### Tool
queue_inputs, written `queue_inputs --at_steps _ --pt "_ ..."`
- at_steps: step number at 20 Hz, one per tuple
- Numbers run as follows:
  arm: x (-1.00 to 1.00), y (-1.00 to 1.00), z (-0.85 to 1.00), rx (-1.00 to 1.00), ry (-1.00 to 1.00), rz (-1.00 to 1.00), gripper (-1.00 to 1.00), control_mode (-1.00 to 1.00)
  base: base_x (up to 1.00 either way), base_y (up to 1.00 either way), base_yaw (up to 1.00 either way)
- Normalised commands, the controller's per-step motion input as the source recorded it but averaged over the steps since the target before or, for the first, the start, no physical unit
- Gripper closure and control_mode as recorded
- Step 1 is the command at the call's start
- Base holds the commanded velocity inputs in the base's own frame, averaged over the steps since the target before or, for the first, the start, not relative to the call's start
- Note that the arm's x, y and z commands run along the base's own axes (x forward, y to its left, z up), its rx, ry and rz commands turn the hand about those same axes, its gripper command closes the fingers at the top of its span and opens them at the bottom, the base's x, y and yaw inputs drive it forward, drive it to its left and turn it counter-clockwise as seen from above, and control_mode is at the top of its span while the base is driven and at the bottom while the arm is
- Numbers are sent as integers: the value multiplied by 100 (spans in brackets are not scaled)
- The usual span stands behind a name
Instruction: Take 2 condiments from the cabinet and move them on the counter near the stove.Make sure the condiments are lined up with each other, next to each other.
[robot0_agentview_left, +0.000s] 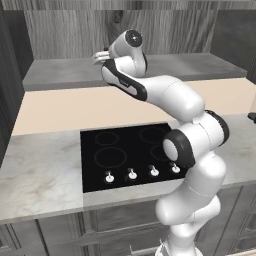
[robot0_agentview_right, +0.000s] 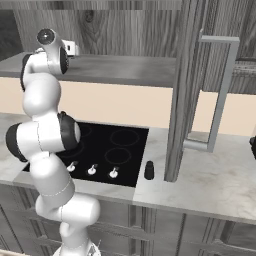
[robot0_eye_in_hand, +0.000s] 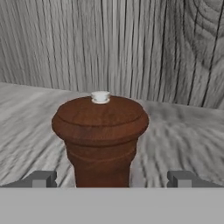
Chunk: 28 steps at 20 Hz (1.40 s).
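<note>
Centre of my hand view: brown pepper mill (robot0_eye_in_hand: 100, 140) between my open gripper (robot0_eye_in_hand: 111, 178) tips; closing comes next.

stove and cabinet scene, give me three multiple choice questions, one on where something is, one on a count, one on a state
1. Where does the black shaker stand?
A. on the cabinet shelf
B. on the counter just right of the stove
C. on a burner ring

2. How many knobs line the stove's front edge in the left base view?
A. two
B. six
C. four

3. How does the gripper stand toward the wooden pepper mill?
A. open, a fingertip on each side of the mill, not closed on it
C. shut tight on the mill's cap
B. shut, with the mill lying on its side

Answers: 1 B, the right base view shows it on the marbled slab beside the cooktop's right edge. 2 C, four silver-white knobs in a row. 3 A, the hand view shows the tips spread wide with the upright mill between them.
</note>
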Motion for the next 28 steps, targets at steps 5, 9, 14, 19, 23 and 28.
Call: queue_inputs --at_steps 5,9,14,19,23,28 --pt "1 0 0 0 0 0 100 -100 0 0 0" --pt "0 0 0 0 0 0 100 -100 0 0 0" --pt "0 0 0 0 0 0 100 -100 0 0 0" --pt "0 0 0 0 0 0 100 -100 0 0 0" --pt "-3 0 0 0 0 0 100 -100 0 0 0" --pt "-41 0 0 0 -4 0 100 -100 0 0 0"
